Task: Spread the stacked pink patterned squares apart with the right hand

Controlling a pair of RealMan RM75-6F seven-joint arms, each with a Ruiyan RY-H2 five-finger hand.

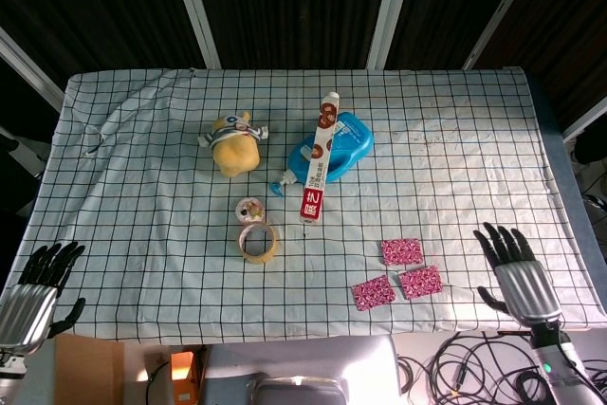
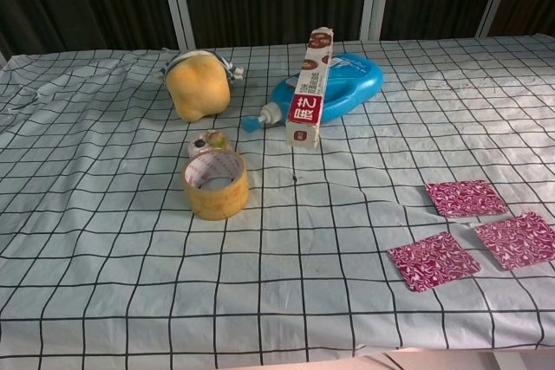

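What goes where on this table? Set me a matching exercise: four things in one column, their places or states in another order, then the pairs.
Column one:
1. tape roll
2. red and white box
3. right hand
4. yellow plush toy

Column two:
A. lying across the blue bottle
B. open, fingers spread, off to the side of the three pink patterned squares
C. far side of the cloth, left of the blue bottle
D. just in front of a small round tin

Pairs: 1-D, 2-A, 3-B, 4-C
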